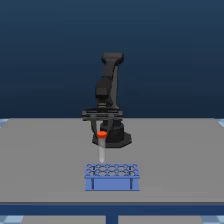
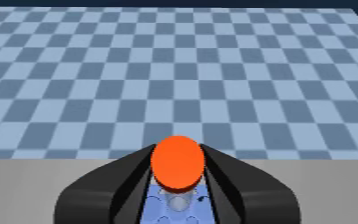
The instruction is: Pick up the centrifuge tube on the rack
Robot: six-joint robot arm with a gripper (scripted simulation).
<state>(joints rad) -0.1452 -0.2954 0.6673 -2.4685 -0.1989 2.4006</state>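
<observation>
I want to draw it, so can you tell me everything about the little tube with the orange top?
The centrifuge tube is slim, whitish and see-through looking, with a round orange-red cap. It hangs upright, lifted clear above the blue rack, over its side at the exterior view's left. The black gripper pinches it at the cap, one finger on each side. Nothing else touches it.

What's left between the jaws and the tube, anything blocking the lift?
Nothing visible. The gripper is already shut on the centrifuge tube at its orange cap, and the tube hangs clear above the rack. Only open space shows above and around it.
</observation>
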